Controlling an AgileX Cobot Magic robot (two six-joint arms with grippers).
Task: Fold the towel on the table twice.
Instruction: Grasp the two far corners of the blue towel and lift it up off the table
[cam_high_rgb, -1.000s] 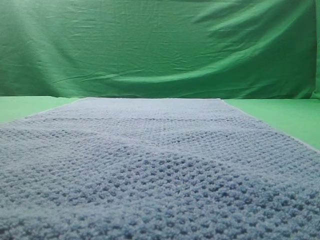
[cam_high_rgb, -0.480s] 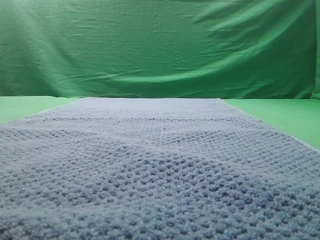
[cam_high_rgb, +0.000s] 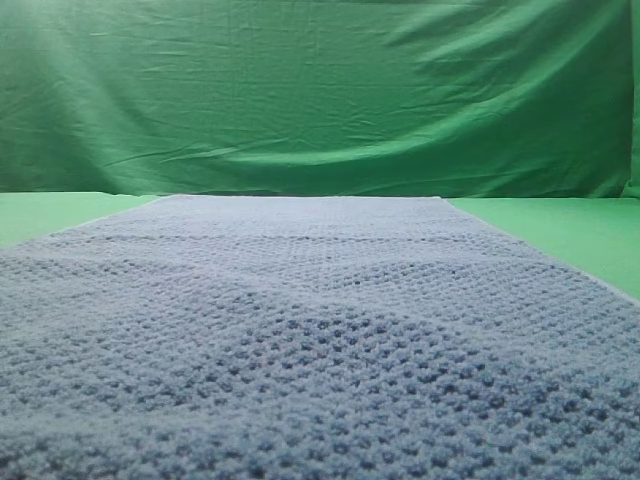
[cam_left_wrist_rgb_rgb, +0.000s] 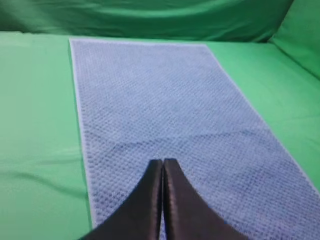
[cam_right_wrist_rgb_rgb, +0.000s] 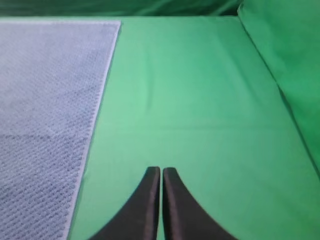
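Observation:
The blue waffle-weave towel (cam_high_rgb: 300, 330) lies spread flat and unfolded on the green table (cam_high_rgb: 560, 225), filling most of the exterior high view. In the left wrist view the towel (cam_left_wrist_rgb_rgb: 165, 110) stretches away from me, and my left gripper (cam_left_wrist_rgb_rgb: 163, 162) hovers shut over its near left part, holding nothing. In the right wrist view my right gripper (cam_right_wrist_rgb_rgb: 161, 170) is shut and empty above bare table (cam_right_wrist_rgb_rgb: 190, 100), just right of the towel's (cam_right_wrist_rgb_rgb: 45, 100) right edge. Neither gripper appears in the exterior high view.
A wrinkled green cloth backdrop (cam_high_rgb: 320, 90) hangs behind the table and wraps round its right side (cam_right_wrist_rgb_rgb: 285, 55). Bare green table (cam_left_wrist_rgb_rgb: 35, 125) runs along the towel's left edge.

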